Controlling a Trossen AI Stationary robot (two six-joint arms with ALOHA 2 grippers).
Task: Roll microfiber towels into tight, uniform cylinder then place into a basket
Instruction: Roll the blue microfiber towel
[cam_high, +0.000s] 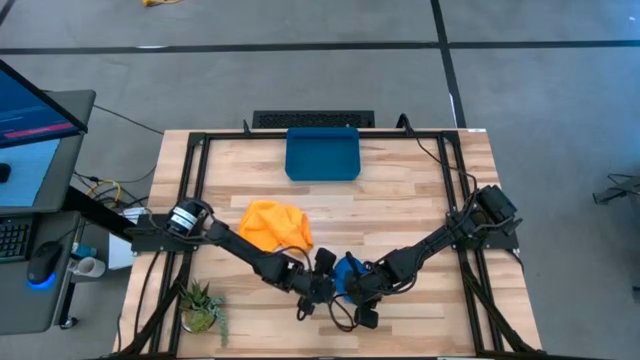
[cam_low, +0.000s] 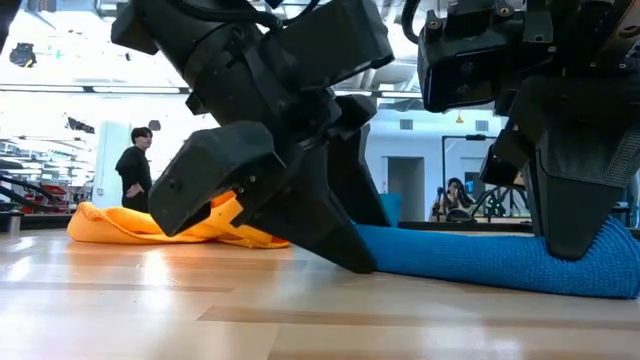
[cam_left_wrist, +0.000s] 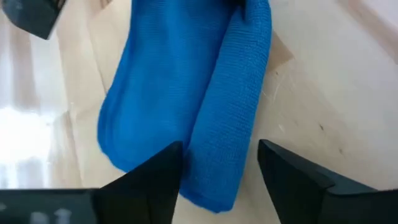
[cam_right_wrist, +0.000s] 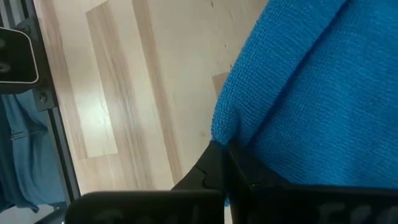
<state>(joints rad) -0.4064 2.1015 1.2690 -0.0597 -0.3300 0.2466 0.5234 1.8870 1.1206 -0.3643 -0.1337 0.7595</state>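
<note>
Two grippers meet at your table's (cam_high: 400, 190) front edge, where the left gripper (cam_left_wrist: 219, 163) stands spread wide over the rolled blue towel (cam_left_wrist: 186, 99), the right gripper (cam_right_wrist: 227, 163) pinches that towel's edge, the yellow towel (cam_high: 274, 225) lies left of centre, and the basket (cam_high: 322, 155) sits at the back edge.

Both arms reach inward, wrists low, meeting near front centre. Left gripper (cam_left_wrist: 219, 163) fingers spread wide apart; right gripper (cam_right_wrist: 225, 163) just beside it, fingers pinched together
</note>
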